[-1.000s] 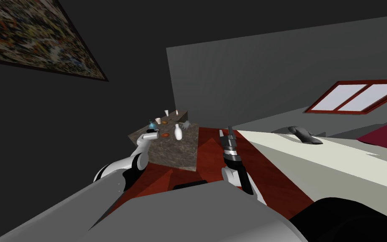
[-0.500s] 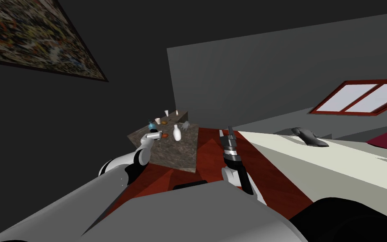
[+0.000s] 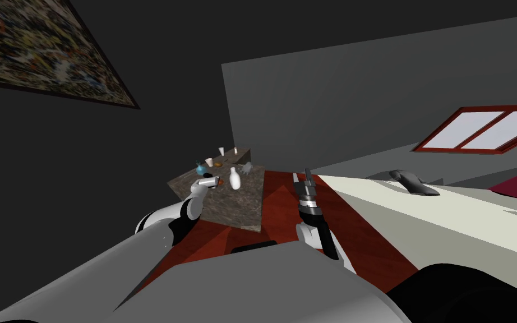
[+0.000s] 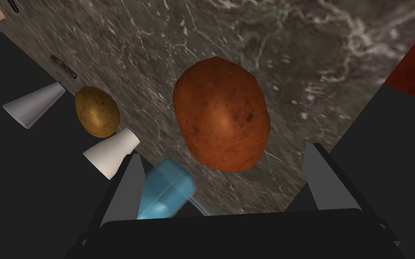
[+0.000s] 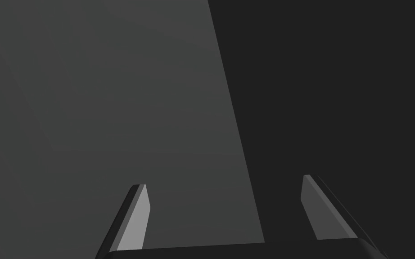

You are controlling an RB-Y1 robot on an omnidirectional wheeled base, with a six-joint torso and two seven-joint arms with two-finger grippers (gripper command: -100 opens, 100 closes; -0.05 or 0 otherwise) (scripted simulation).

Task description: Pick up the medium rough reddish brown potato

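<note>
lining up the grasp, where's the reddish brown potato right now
Left wrist view: the reddish brown potato lies on the marbled table just ahead of the open left gripper, a blue vessel beside it.

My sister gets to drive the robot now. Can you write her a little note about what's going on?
Left gripper: open, aimed at the rough reddish brown oval potato, not gripping it.
Right gripper: open, holding nothing, idle.
The potato lies on the dark marbled table top, near a pale blue glassy object.
Done: approach lined up. Left: close in, shut on the potato, lift.
</note>
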